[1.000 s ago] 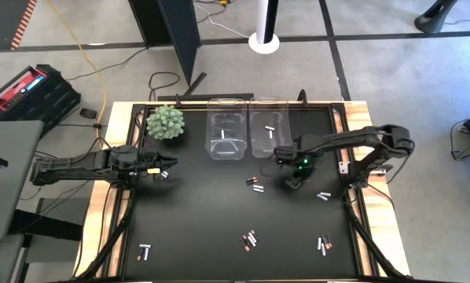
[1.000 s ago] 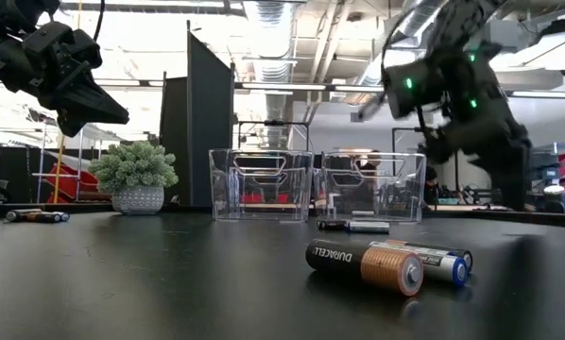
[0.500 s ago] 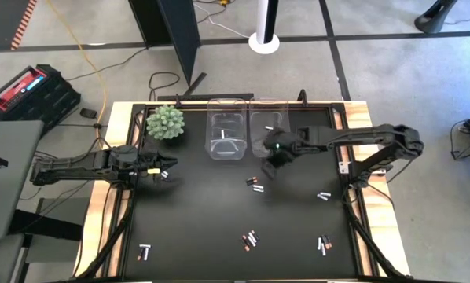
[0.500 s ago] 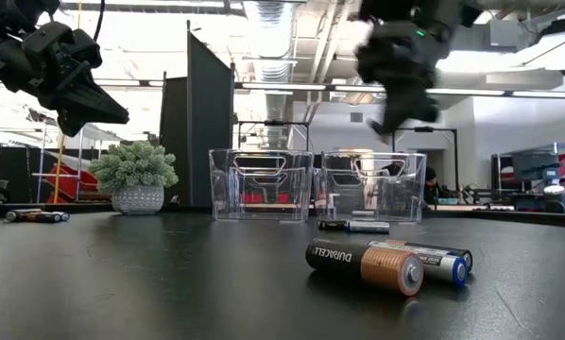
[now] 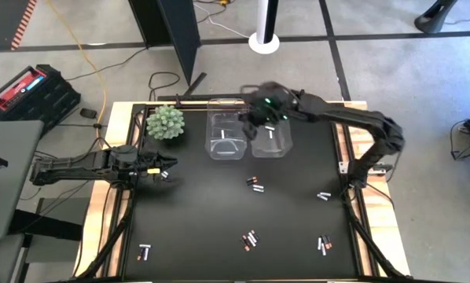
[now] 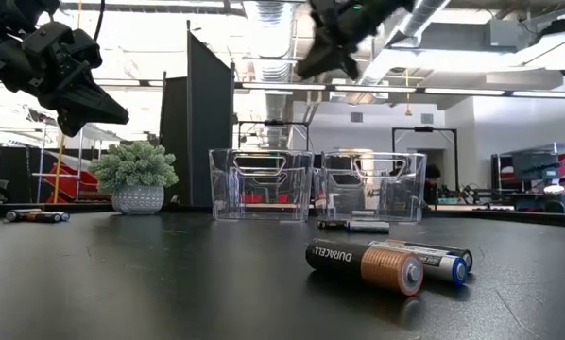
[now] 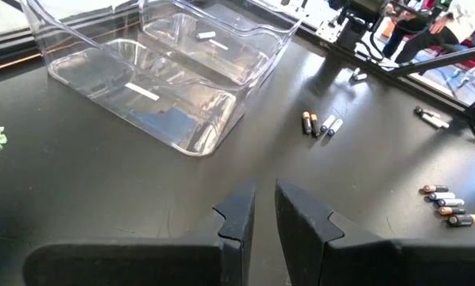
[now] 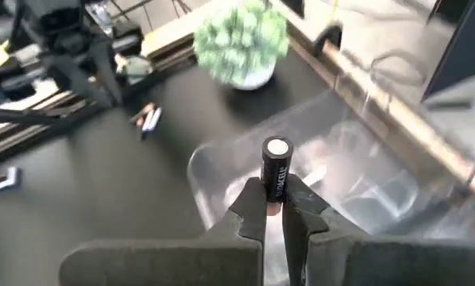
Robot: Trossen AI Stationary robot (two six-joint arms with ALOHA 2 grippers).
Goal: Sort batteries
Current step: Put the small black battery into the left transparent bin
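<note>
My right gripper (image 5: 251,118) (image 8: 275,208) is high over the two clear bins (image 5: 225,134) (image 5: 270,135) near the far edge, shut on a dark battery (image 8: 276,168). In the low view it shows at the top (image 6: 309,68), well above the bins (image 6: 261,184). One white cell lies on the right bin's floor (image 5: 224,136) (image 5: 271,132). More batteries lie flat on the black table in small groups (image 5: 254,184) (image 5: 323,196) (image 5: 250,239) (image 5: 323,244) (image 5: 144,251). My left gripper (image 5: 170,165) (image 7: 265,210) waits at the table's left, open by a narrow gap, with two cells beside it (image 5: 163,175). My right gripper pinches the dark battery by its lower end (image 8: 274,191) between the two fingers. The battery stands upright between the fingertips, its silver end cap (image 8: 277,148) facing up toward the wrist camera. It is lifted clear, above the clear bin (image 8: 317,187).
A small green plant in a pot (image 5: 165,122) (image 6: 136,172) stands at the far left, next to the left bin. Wooden rails (image 5: 113,126) border the table. A few batteries lie close to the low camera (image 6: 363,264) (image 6: 436,257).
My right gripper has risen from the table's right middle and swung toward the far edge and left, ending over the bins with the dark battery in its fingers.
</note>
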